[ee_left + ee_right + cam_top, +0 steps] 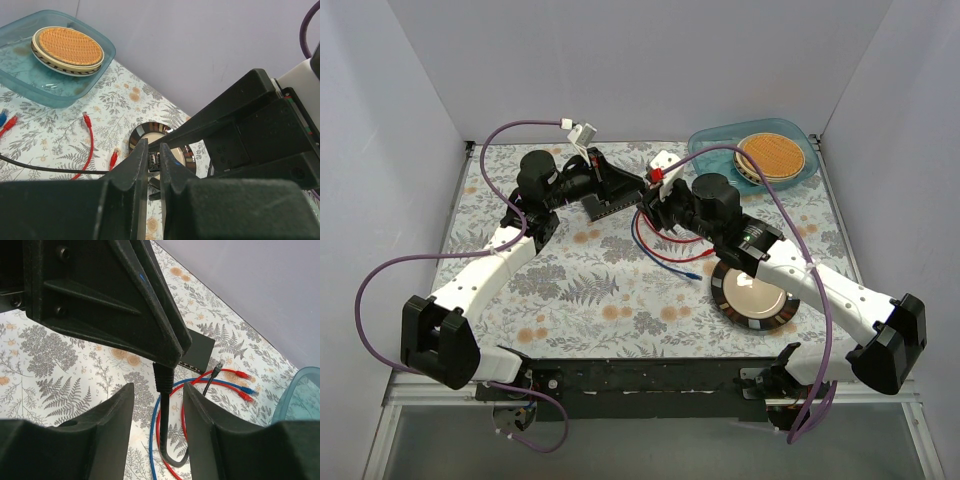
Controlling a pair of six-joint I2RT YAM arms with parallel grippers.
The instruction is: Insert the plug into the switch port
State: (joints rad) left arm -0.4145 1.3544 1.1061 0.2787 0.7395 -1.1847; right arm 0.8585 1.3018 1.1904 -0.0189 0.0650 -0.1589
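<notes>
Pale grey walls (pixel 620 60) on three sides; fern-printed tablecloth (pixel 610 295) below.

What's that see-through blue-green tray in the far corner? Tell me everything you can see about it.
The tray is a shallow container of what looks like translucent teal plastic, with rounded corners and a raised rim. It sits flat on the flowery tablecloth at the table's far right corner, close to the walls. Inside it lies a round disc with an orange woven-looking top and a pale edge with dark marks. A red cable end lies nearby on the cloth, apart from it.
</notes>
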